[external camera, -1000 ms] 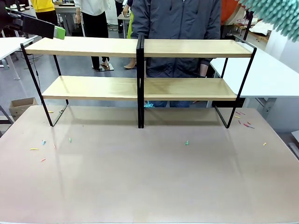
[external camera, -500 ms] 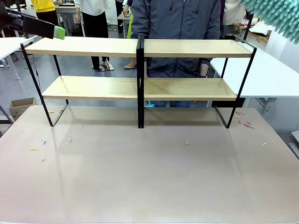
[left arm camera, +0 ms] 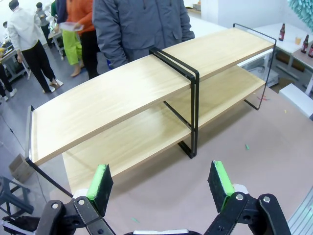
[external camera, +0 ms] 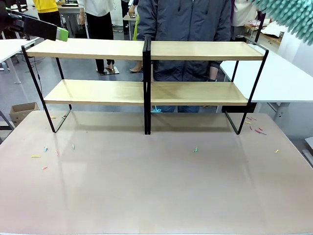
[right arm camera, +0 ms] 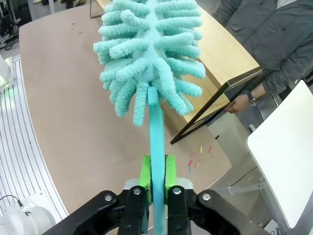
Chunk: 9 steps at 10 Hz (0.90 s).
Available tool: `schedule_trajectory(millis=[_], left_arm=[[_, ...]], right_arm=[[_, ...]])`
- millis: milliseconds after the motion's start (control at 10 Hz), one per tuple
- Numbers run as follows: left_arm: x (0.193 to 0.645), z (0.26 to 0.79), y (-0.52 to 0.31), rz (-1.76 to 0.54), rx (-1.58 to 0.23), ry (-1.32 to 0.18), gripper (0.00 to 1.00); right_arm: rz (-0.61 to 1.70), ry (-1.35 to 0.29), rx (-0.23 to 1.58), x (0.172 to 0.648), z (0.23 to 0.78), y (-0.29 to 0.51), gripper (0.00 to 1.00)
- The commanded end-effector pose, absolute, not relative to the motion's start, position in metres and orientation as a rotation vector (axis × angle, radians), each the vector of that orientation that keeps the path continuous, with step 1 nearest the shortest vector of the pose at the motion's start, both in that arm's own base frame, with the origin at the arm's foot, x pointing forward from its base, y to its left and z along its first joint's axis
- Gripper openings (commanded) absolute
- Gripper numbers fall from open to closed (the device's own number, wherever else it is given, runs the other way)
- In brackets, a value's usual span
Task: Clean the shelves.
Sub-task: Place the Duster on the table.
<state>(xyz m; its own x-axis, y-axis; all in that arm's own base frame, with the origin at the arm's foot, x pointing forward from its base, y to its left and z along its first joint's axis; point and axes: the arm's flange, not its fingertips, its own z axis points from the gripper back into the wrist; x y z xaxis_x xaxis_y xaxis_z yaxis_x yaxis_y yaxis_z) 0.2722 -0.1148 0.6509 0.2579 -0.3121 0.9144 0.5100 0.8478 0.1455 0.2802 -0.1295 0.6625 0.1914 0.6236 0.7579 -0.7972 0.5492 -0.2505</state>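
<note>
Holding the teal duster (right arm camera: pixel 151 63) clamped by its handle in your right gripper (right arm camera: pixel 156 183), lower it over the table in front of the shelves (external camera: pixel 146 73) and let it go; keep the spread-open left gripper (left arm camera: pixel 161 183) clear above the left end.

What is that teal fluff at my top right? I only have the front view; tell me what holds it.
Observer: It is a teal duster. The right gripper is shut on its handle.
Operator: Report the left gripper.
Observer: The left gripper is open and holds nothing, looking down over the shelves.
Operator: Tell me what lies past the shelves' far end.
Observer: In the left wrist view, brown bottles stand on a white table there.
</note>
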Motion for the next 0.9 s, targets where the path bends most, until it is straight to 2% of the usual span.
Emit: schedule_trajectory(millis=[0,100,200,300,400,600,700,800], left_arm=[[0.272,0.649,-0.114,-0.559,-0.198,-1.188,1.0],[0.272,0.649,-0.114,-0.559,-0.198,-1.188,1.0],[0.272,0.651,-0.115,-0.562,-0.194,-1.186,1.0],[0.262,0.649,-0.104,-0.535,-0.483,-0.959,1.0],[0.257,0.624,-0.079,-0.413,-0.638,-0.772,1.0],[0.249,0.529,0.0,0.013,-0.722,-0.53,1.0],[0.246,0.484,0.035,0.198,-0.833,-0.417,1.0],[0.243,0.441,0.053,0.279,-0.887,-0.326,1.0]], right_arm=[[1.007,-0.963,0.231,0.28,0.665,-0.129,0.12],[1.008,-0.944,0.217,0.28,0.662,-0.13,0.12],[1.204,-0.875,-0.009,0.261,0.654,-0.098,0.12],[1.374,-0.796,-0.126,0.255,0.622,-0.067,0.12],[1.481,-0.689,-0.218,0.258,0.581,-0.049,0.12],[1.591,-0.629,-0.3,0.269,0.508,-0.034,0.12],[1.618,-0.661,-0.317,0.276,0.483,-0.03,0.12],[1.618,-0.669,-0.335,0.284,0.459,-0.028,0.12]])
